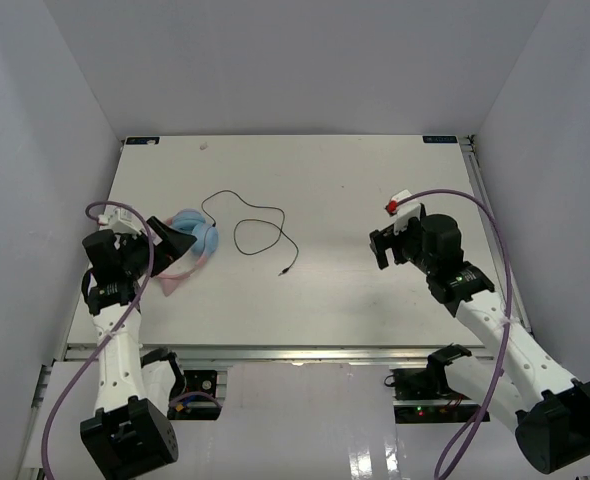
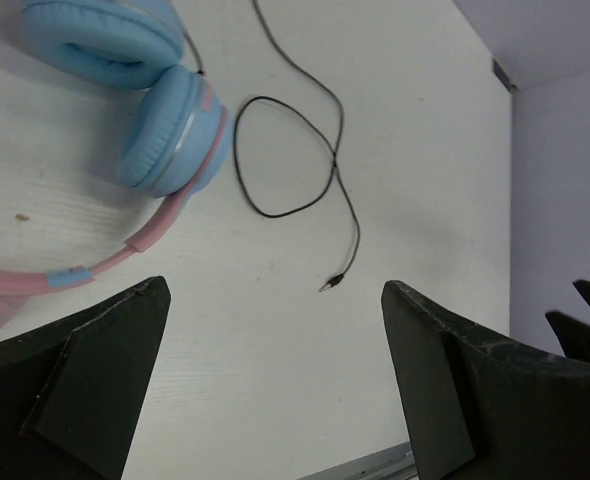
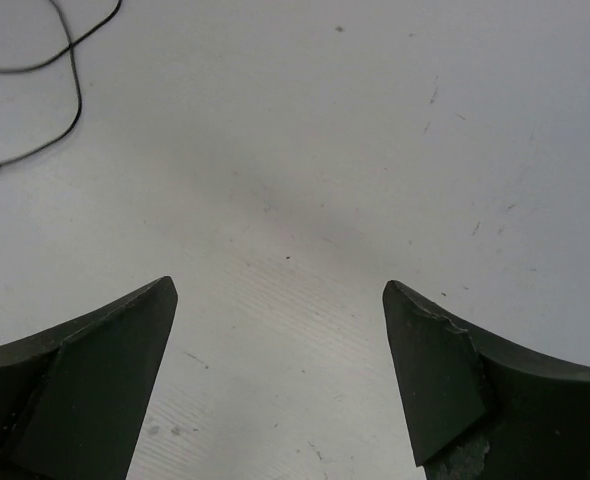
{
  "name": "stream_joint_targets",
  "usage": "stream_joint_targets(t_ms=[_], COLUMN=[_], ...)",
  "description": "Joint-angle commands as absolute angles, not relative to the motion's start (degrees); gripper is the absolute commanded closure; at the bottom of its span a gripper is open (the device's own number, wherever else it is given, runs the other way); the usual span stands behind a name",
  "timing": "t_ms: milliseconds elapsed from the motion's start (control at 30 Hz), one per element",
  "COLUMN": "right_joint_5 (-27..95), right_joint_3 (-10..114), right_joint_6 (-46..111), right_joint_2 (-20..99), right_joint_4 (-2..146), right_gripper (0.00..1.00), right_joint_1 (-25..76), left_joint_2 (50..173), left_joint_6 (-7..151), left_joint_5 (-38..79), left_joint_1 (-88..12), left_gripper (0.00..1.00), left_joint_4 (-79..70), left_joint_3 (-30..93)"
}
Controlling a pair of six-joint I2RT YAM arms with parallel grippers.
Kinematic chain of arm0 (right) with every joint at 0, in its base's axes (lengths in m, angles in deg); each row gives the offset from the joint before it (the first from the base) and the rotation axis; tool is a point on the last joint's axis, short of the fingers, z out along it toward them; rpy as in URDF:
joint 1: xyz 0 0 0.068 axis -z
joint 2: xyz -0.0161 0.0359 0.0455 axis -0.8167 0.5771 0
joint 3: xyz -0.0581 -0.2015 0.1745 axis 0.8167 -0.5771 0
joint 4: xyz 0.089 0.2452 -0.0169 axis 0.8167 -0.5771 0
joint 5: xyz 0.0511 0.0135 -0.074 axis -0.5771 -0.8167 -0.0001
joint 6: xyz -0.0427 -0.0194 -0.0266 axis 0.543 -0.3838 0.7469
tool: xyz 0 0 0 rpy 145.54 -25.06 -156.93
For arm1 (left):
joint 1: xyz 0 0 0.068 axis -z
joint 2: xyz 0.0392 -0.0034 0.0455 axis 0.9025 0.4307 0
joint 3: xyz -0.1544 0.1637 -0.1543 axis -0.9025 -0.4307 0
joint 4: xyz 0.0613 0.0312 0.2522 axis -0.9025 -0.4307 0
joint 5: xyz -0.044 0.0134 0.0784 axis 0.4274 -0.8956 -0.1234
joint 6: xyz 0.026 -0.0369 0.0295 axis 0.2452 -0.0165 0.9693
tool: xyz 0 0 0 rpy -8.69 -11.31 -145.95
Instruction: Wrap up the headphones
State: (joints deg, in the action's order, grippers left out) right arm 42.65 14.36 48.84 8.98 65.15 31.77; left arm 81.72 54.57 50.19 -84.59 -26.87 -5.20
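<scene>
The left gripper (image 2: 275, 300) hovers spread and empty beside the headphones (image 2: 170, 130), seemingly lining up a grasp. The right gripper (image 3: 280, 295), also spread, hangs apart from the loose cord (image 2: 334, 163).

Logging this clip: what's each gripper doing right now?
Left gripper: open, holding nothing.
Right gripper: open, holding nothing.

The headphones (image 2: 170, 130) have smooth, leather-like cup padding and a matt plastic band; the table (image 3: 325, 150) looks matt and faintly scuffed.

White table (image 1: 375, 180): headphones (image 1: 199, 240), loose cord (image 2: 334, 165) atop.
</scene>
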Motion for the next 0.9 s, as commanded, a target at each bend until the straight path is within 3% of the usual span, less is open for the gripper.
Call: stream_joint_targets(t_ms=[0,100,167,400,633,733,867], right_joint_5=[22.2,6.7,3.7,2.0,2.9,2.1,-0.1], right_joint_3=[13.2,13.0,13.5,14.6,14.4,14.5,14.4], right_joint_6=[67.3,72.6,73.2,73.2,74.2,74.7,74.9], right_joint_2=[12.3,18.4,21.8,24.4,22.6,21.9,20.6], right_joint_4=[62.9,59.7,59.5,58.3,57.3,56.4,55.6], right_gripper=[0.1,0.08,0.07,0.06,0.06,0.06,0.06], right_joint_1=[33.2,34.9,35.4,37.3,38.3,39.2,41.2], left_joint_2=[83.8,86.7,89.7,99.4,111.2,116.8,125.7], left_joint_6=[53.6,51.0,49.9,50.5,49.9,50.5,52.2], left_joint_5=[37.8,26.6,21.8,18.0,6.5,6.1,6.7], left_joint_1=[-84.6,-84.6,-84.6,-84.6,-84.7,-84.8,-84.7], left_gripper=[0.02,0.02,0.02,0.02,0.09,0.14,0.29], left_joint_4=[-32.4,-37.4,-40.1,-40.8,-41.2,-40.6,-40.4], left_joint_3=[-2.3,0.2,1.4,3.1,7.2,10.2,13.7])
